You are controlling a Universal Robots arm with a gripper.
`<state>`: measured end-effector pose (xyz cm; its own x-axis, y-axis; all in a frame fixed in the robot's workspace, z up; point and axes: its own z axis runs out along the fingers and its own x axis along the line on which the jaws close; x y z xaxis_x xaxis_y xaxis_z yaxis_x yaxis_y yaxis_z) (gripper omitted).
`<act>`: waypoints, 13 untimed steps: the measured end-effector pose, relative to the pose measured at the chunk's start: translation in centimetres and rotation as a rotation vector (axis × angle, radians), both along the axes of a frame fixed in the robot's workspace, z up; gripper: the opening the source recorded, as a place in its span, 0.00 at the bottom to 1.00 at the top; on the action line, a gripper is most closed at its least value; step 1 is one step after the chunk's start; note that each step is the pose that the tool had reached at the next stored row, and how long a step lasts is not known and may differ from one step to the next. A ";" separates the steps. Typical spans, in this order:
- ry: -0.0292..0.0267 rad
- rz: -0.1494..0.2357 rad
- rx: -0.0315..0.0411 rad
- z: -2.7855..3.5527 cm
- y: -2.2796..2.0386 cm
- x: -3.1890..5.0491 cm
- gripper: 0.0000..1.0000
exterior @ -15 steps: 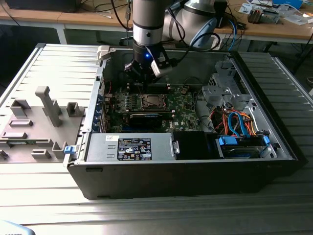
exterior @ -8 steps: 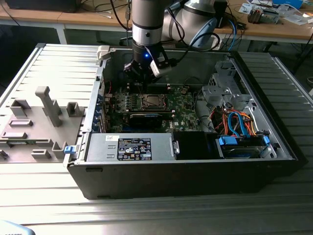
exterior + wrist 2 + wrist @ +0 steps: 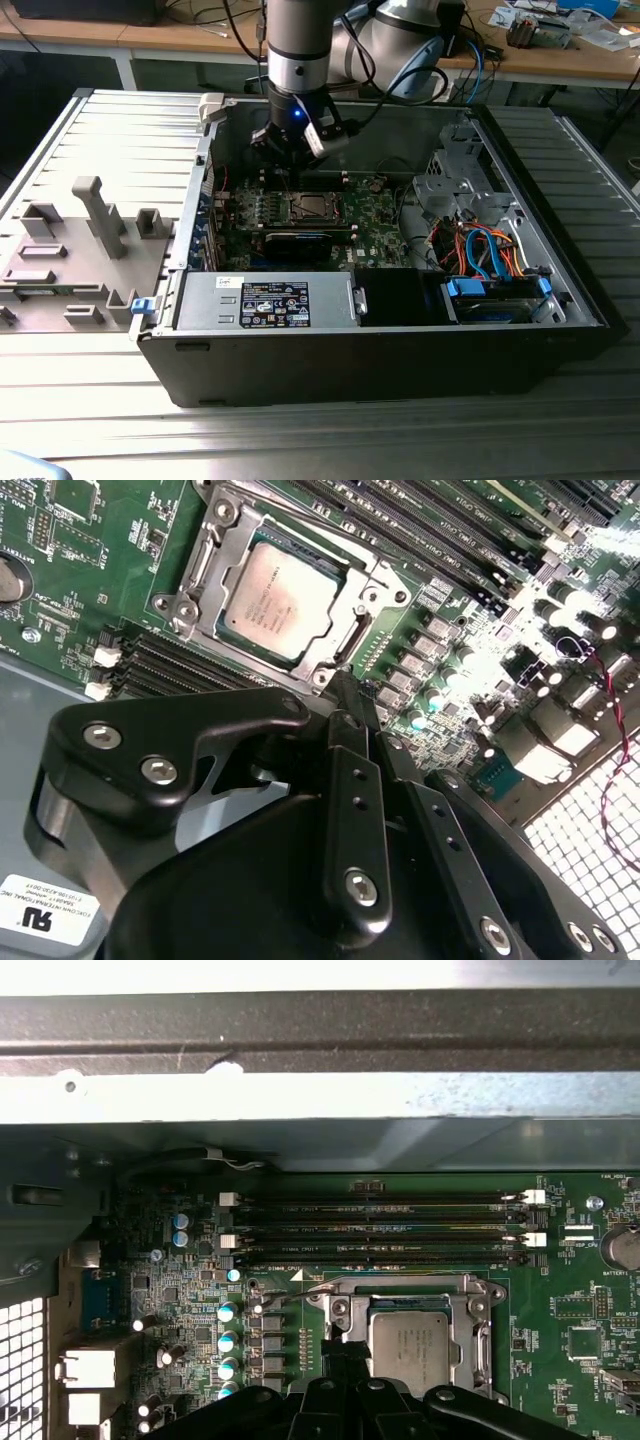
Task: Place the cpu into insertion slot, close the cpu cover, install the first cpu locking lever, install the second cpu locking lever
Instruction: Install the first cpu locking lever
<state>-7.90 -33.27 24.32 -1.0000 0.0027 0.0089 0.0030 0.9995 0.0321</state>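
The cpu (image 3: 278,592) (image 3: 409,1347) lies flat in the insertion slot (image 3: 312,208) of the green motherboard. The silvery cpu cover (image 3: 226,542) (image 3: 472,1312) lies down around it, its window framing the chip's metal top. In both wrist views my black gripper (image 3: 344,688) (image 3: 345,1348) hangs at one edge of the socket, fingers pressed together with nothing visibly between them. A thin wire lever (image 3: 290,1294) runs along that corner, beside the fingertips. In the exterior view the gripper (image 3: 293,150) sits just above the board, behind the socket.
The motherboard lies inside an open black PC case (image 3: 380,350). Long black memory slots (image 3: 380,1228) run beside the socket, with capacitors (image 3: 228,1340) near the fingers. A power supply (image 3: 265,300) and drive bay cables (image 3: 480,250) fill the case front. A grey fixture tray (image 3: 70,250) stands outside.
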 end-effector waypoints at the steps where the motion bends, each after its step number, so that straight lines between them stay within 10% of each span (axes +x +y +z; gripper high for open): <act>1: 0.0000 0.000 0.0000 0.00 0.00 -0.02 0.11; 13: 0.0000 0.000 0.0001 0.00 0.00 -0.26 0.11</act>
<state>-8.17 -33.27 24.32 -1.0000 0.0028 0.0088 0.0031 0.9995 0.0321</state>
